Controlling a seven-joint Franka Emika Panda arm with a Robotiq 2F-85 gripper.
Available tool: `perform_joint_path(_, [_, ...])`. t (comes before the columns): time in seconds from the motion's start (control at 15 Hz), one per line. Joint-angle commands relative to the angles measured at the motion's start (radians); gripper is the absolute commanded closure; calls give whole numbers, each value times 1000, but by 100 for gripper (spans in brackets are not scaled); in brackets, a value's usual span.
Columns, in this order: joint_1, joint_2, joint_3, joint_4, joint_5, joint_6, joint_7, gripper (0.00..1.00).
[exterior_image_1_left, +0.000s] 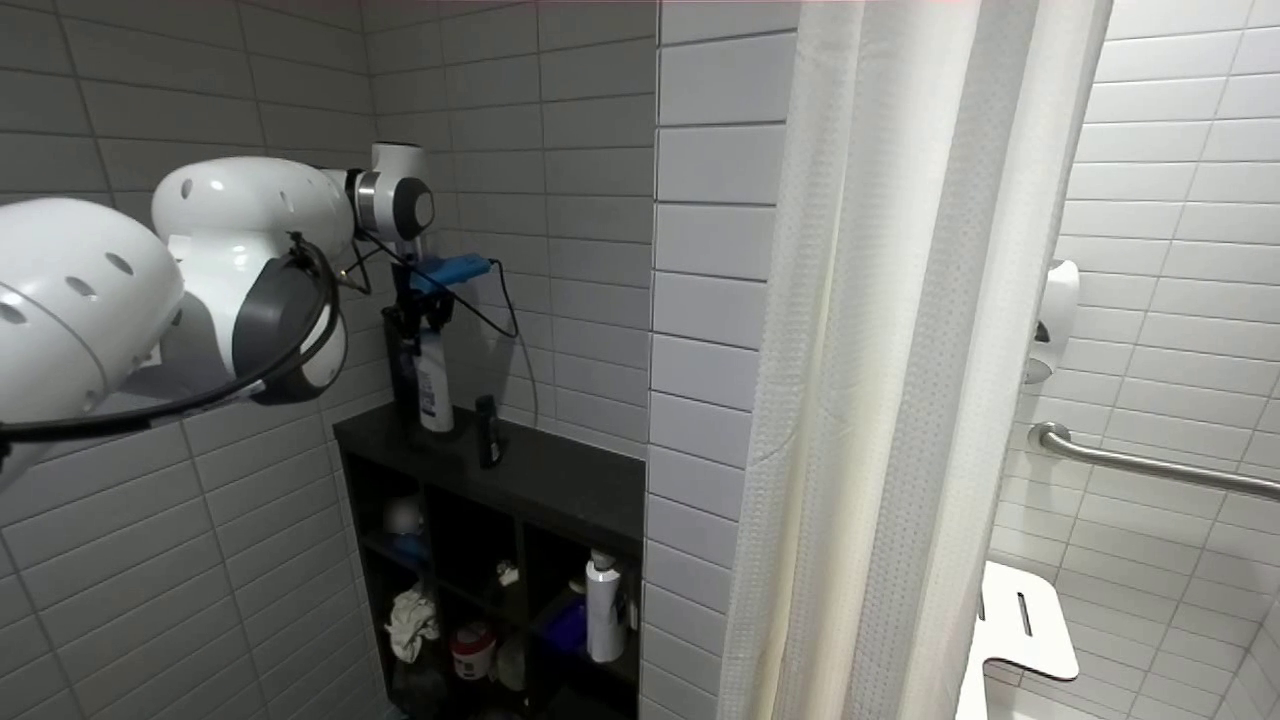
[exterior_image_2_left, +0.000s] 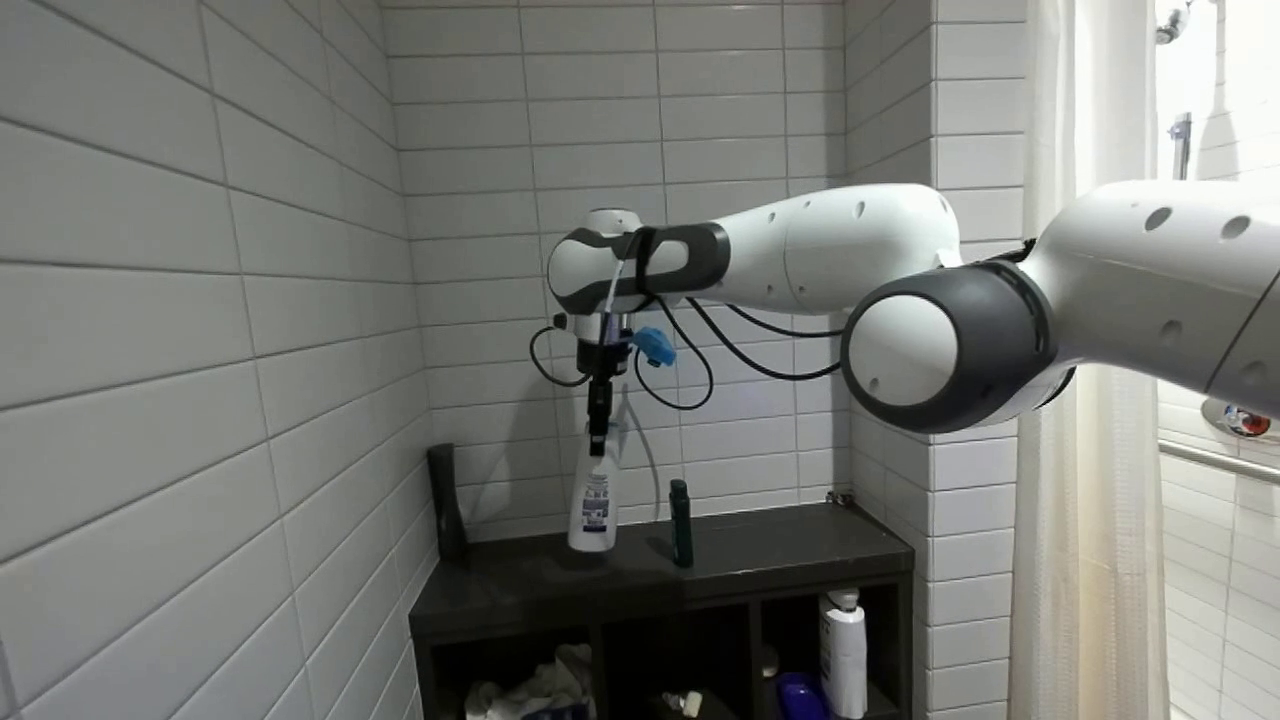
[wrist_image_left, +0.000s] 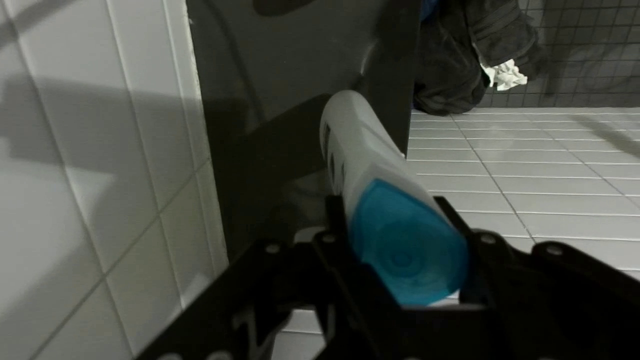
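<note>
My gripper (wrist_image_left: 392, 220) pinches the white bottle (wrist_image_left: 357, 140) between its jaws near the blue cap (wrist_image_left: 405, 250) and holds it slightly tilted over the counter (exterior_image_2_left: 790, 535), nearer the left edge than the right in both exterior views; my fingers (exterior_image_2_left: 599, 405) cover part of its upper end, its label is too small to read, and whether its base touches the surface I cannot tell. In an exterior view, a slim dark container (exterior_image_2_left: 681, 525) stands between the bottle and the right edge, and a tall black object (exterior_image_2_left: 447, 510), hard to identify, stands near the back left corner.
</note>
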Motion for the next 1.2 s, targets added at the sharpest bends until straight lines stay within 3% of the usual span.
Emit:
perform_joint_path(0.0, [-23, 13, 26, 26, 31, -37, 4, 82])
perform_joint_path(1.13, [-33, -11, -1, -16, 45, -92, 295, 82])
